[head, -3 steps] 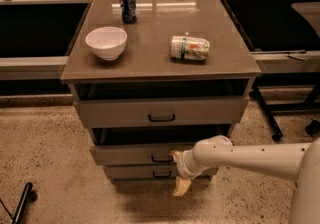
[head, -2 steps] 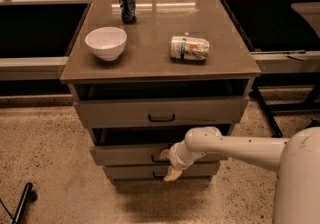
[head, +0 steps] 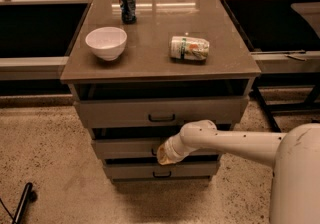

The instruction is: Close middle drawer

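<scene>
Three drawers sit in one grey cabinet [head: 150, 65]. Far left, a thin black rod [head: 22, 205] lies on the speckled floor [head: 50, 158], well apart from the cabinet, so that side has open room. On the cabinet top stand a white bowl [head: 106, 43] and, behind it, a dark can [head: 127, 4]. The top drawer [head: 115, 113] sticks out the most. Under it the middle drawer [head: 120, 148] sticks out a little, with a dark gap over it. The gripper [head: 164, 154] is right at the middle of that drawer's front and seems to touch it. Whether the gripper is spread apart or squeezed together, I cannot tell. The lowest drawer [head: 190, 170] sits just below. Further right, a pale can [head: 189, 48] lies on its side on the top. The white arm [head: 235, 143] comes in from the right, across the middle drawer's right half.
</scene>
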`<control>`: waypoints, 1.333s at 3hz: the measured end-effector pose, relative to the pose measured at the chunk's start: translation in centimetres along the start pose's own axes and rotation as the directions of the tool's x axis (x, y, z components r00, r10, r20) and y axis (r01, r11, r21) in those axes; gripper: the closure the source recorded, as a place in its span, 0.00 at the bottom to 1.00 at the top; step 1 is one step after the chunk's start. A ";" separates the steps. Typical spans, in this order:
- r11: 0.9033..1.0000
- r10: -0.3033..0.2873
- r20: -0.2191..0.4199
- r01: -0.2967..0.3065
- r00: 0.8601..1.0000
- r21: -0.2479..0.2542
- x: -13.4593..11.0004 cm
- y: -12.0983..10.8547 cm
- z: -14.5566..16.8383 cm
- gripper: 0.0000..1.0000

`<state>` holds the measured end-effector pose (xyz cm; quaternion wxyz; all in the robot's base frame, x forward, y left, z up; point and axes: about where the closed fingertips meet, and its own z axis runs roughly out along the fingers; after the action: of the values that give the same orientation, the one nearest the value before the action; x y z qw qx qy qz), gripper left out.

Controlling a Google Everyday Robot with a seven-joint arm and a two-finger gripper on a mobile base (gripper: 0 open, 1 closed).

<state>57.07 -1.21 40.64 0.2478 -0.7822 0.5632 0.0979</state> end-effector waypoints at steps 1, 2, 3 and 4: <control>1.000 -0.004 0.000 0.004 1.000 0.013 0.0 -0.3 0.1 0.44; 0.999 -0.031 -0.047 0.030 0.998 -0.017 0.3 -0.2 0.8 0.14; 0.999 -0.031 -0.047 0.030 0.998 -0.017 0.3 0.6 0.6 0.00; 0.999 -0.031 -0.047 0.030 0.998 -0.017 0.2 1.2 0.4 0.00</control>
<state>56.06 -1.50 39.87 0.2296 -0.7947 0.5562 0.0800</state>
